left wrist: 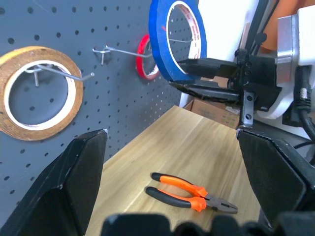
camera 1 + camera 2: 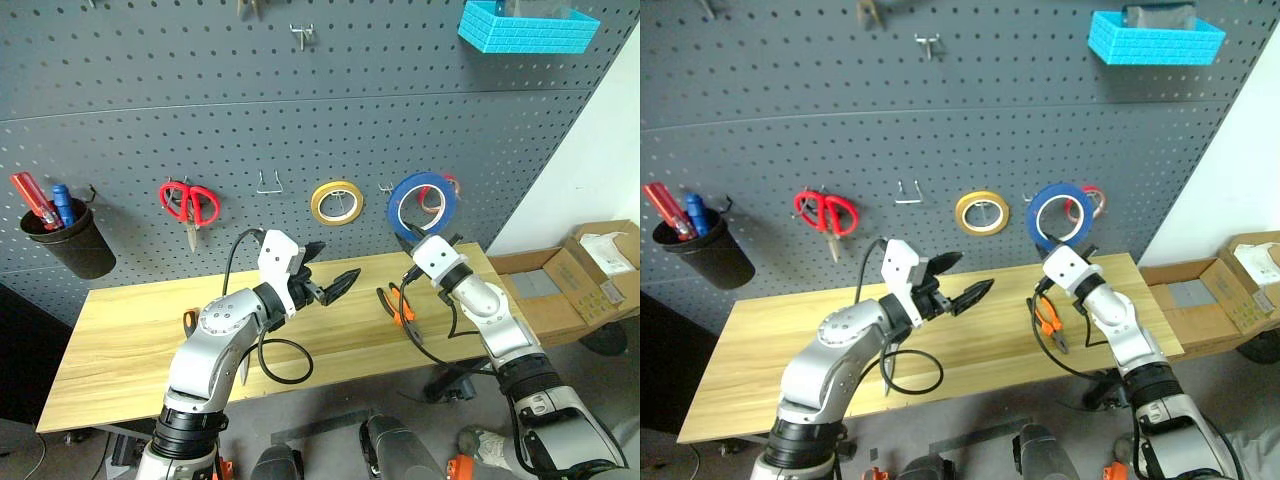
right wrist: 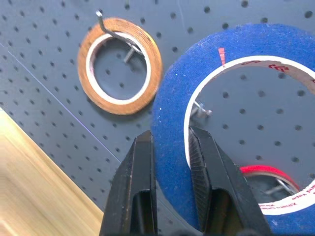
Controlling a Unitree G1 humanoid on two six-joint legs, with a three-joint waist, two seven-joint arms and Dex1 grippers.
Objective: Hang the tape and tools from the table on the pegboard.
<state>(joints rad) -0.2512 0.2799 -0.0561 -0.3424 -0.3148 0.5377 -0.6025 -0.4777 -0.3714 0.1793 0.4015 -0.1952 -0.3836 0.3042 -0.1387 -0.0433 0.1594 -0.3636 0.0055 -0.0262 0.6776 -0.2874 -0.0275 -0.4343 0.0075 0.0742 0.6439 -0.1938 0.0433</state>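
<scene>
The blue tape [image 2: 397,200] is raised upright in front of the dark grey pegboard [image 2: 300,120], with my right gripper [image 2: 412,236] shut on its lower rim. In the right wrist view the fingers [image 3: 142,167] pinch the tape's band [image 3: 172,123], and a hook shows through the ring. My left gripper [image 2: 330,268] hovers open and empty over the middle of the table [image 2: 130,350]. The orange-and-black pliers [image 2: 397,303] lie flat on the wood below the right gripper. An orange handle [image 2: 189,322] peeks out beside my left arm.
On the pegboard hang a yellow tape ring [image 2: 336,202], a red tape ring [image 1: 145,61] behind the blue one, red scissors [image 2: 190,203], an empty hook [image 2: 267,185], a black cup of pens [image 2: 65,235] and a blue basket [image 2: 525,28]. Cardboard boxes [image 2: 580,275] sit right of the table.
</scene>
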